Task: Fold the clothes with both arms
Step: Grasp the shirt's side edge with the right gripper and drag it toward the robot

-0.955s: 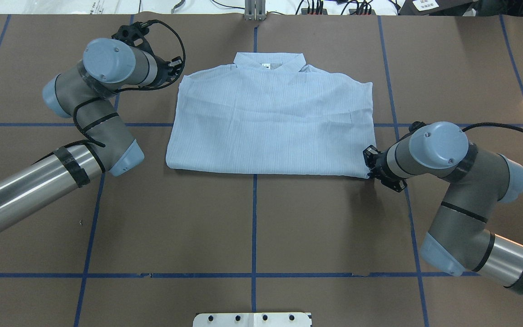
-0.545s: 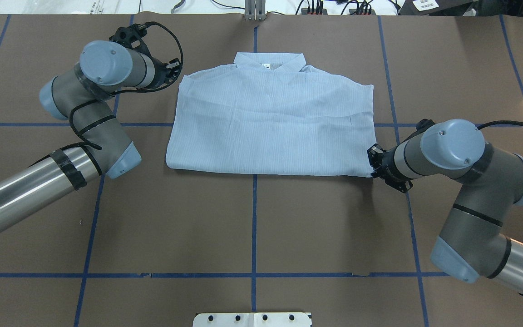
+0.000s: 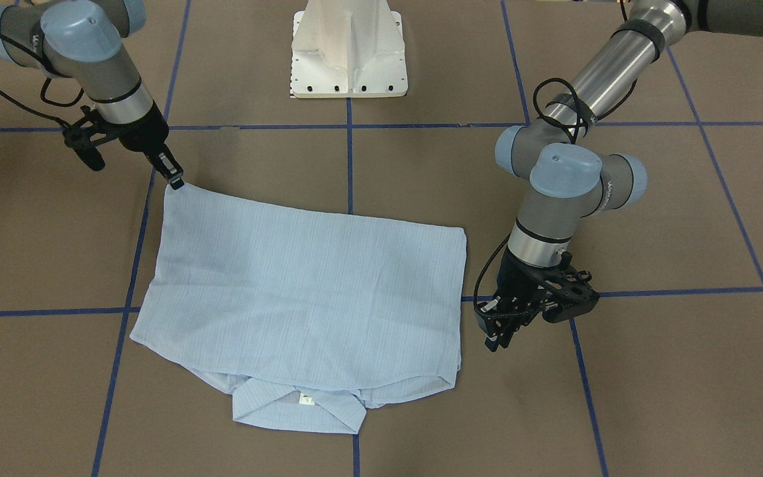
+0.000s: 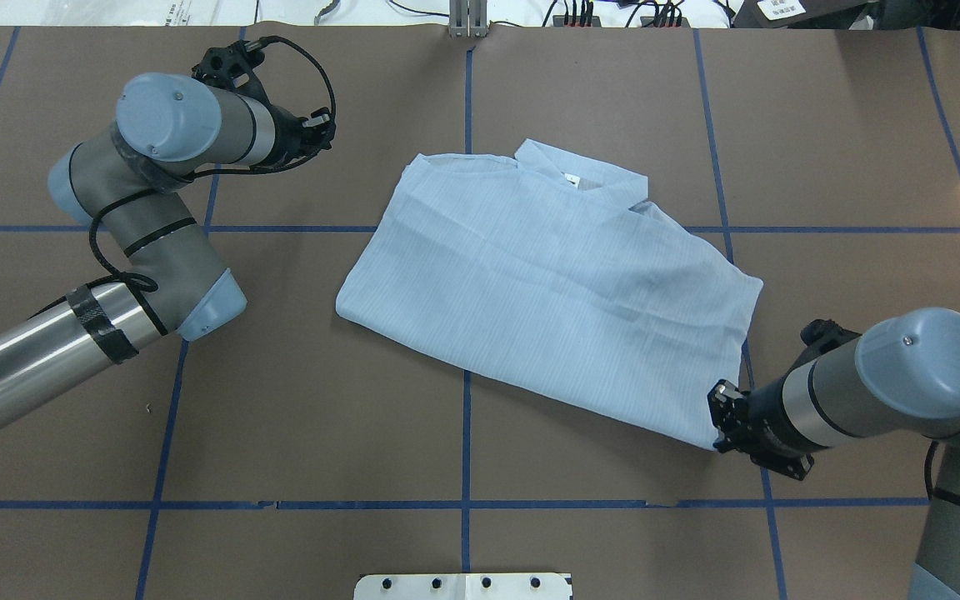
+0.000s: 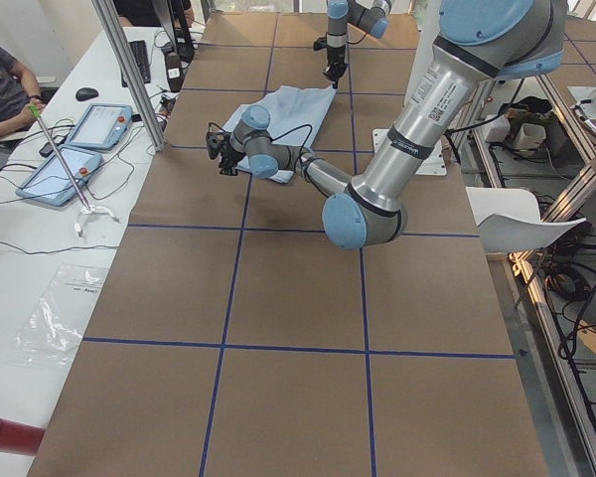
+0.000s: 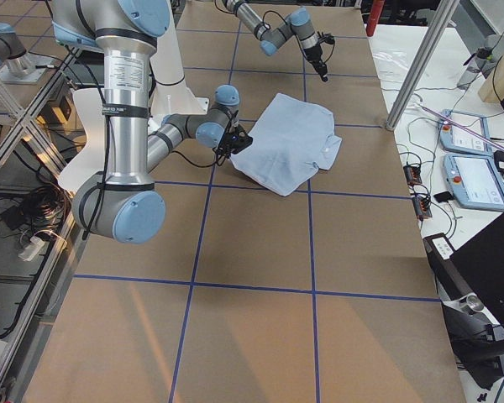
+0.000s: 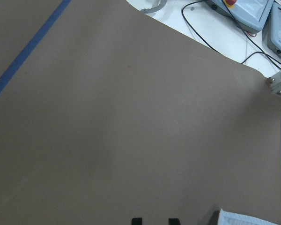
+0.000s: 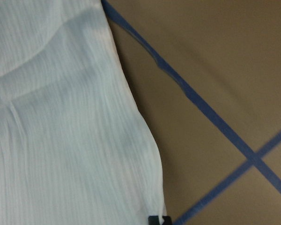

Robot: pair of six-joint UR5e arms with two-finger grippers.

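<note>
The light blue striped shirt (image 4: 547, 283) lies folded into a rectangle on the brown table, skewed, with its collar (image 4: 572, 171) and white tag at the far side. It also shows in the front view (image 3: 302, 285). My right gripper (image 4: 717, 417) is shut on the shirt's near right corner, raised above the table; the right wrist view shows the cloth edge (image 8: 61, 131) running into the fingertips. My left gripper (image 4: 328, 133) is open and empty, clear of the shirt's far left corner. In the left wrist view only a shirt corner (image 7: 248, 219) shows.
The white pedestal base (image 3: 348, 53) stands at the robot's side of the table. Blue tape lines (image 4: 466, 433) grid the brown surface. Beyond the far edge a side table holds tablets (image 5: 99, 124) and cables, with a person (image 5: 0, 84) seated there.
My right gripper has pulled the shirt's near right corner toward the robot and to the right. The shirt has slid and turned, and its far left corner has moved away from my left gripper.
</note>
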